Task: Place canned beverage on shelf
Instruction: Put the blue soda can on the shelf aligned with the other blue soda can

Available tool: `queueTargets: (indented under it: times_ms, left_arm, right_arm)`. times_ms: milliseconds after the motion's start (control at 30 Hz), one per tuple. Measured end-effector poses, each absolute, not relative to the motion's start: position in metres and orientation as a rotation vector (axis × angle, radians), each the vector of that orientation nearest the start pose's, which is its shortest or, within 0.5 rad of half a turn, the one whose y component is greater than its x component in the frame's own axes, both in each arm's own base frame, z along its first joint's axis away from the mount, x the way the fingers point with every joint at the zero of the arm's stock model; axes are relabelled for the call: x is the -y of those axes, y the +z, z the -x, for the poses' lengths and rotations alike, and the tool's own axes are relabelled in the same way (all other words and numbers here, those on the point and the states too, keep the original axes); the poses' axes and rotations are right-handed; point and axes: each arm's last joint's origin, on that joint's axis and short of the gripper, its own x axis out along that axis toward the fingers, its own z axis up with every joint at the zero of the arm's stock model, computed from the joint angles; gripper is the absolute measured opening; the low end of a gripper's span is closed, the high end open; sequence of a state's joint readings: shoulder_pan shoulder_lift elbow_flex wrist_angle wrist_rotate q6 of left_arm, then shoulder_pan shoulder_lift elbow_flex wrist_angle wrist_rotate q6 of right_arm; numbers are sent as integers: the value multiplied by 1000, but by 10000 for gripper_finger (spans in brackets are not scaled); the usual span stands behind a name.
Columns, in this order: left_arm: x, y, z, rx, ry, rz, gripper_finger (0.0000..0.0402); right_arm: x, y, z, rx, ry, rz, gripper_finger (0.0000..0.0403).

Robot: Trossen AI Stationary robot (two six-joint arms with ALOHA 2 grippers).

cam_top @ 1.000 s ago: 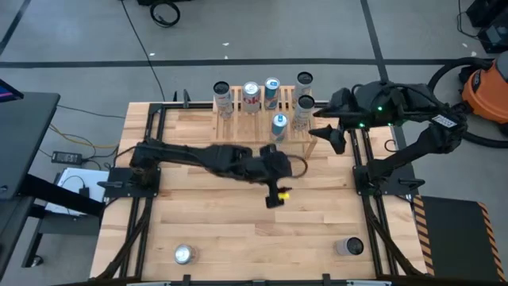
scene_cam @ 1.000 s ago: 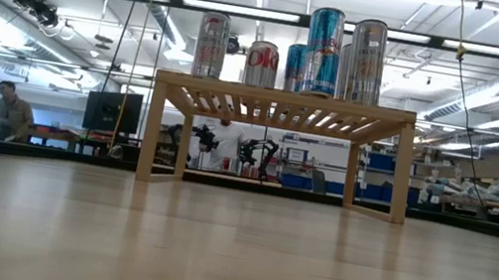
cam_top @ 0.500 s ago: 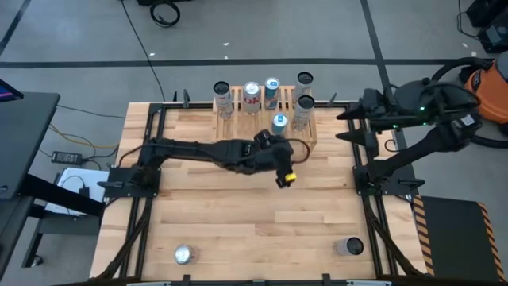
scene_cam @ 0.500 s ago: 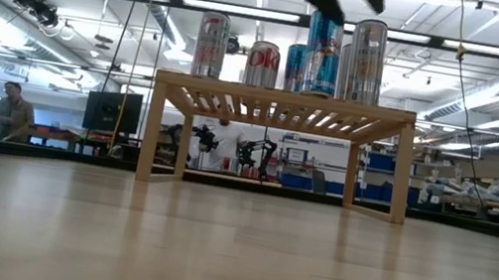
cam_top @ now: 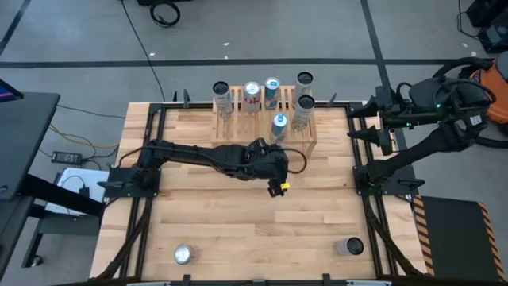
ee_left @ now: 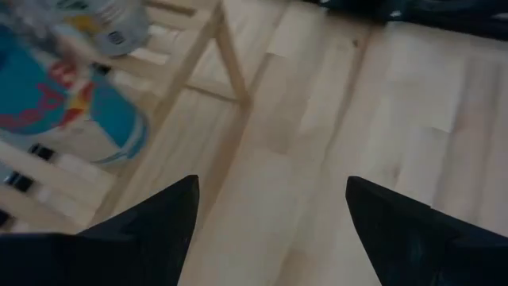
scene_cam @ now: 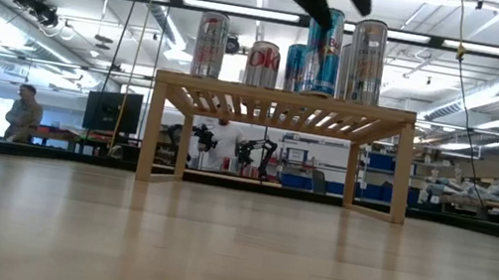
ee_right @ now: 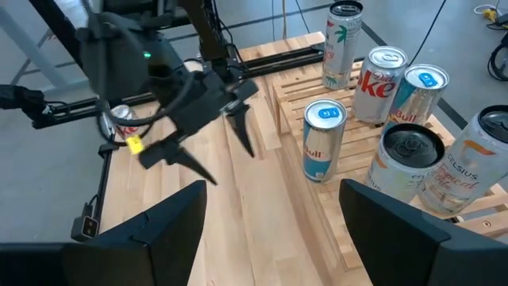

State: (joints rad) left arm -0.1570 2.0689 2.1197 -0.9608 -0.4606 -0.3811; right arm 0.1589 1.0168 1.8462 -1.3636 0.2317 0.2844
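The light wooden shelf [cam_top: 238, 121] stands at the table's far middle, and several cans stand upright on its slats [scene_cam: 282, 93]. A blue Red Bull can [cam_top: 279, 123] stands nearest the shelf's near edge; it also shows in the right wrist view [ee_right: 324, 139] and the left wrist view [ee_left: 71, 111]. My left gripper [cam_top: 274, 165] hangs open and empty just on the near side of the shelf, above the table, its fingers pointing down [ee_right: 232, 168]. My right gripper [cam_top: 379, 131] is open and empty beyond the shelf's right end, near the table's right edge.
Two more cans stand on the table near its near edge, one at the left [cam_top: 184, 254] and one at the right [cam_top: 350, 247]. Bare wood lies between them and the shelf. Black rails [cam_top: 359, 159] run along both sides of the table.
My right gripper has drawn back from the shelf's right end toward the table's right edge, still open. My left gripper has gone toward the shelf and then a little back toward the near edge, staying open. The cans have not moved.
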Motion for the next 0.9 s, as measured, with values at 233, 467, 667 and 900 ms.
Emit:
queueTargets:
  times_ms: [233,467,667,900]
  left_arm:
    - [72,358,-444,-644,286,46,321]
    - [60,422,-384,-605,285,56,321]
    - [58,447,-347,-606,308,-17,321]
    - [51,447,-321,-731,389,-26,321]
  right_arm:
    - [-7,500,-87,-514,-144,-167,296]
    - [-7,500,-88,-516,-151,-190,296]
    - [-8,502,-93,-492,-159,-192,296]
    - [-9,503,-104,-477,-158,-172,296]
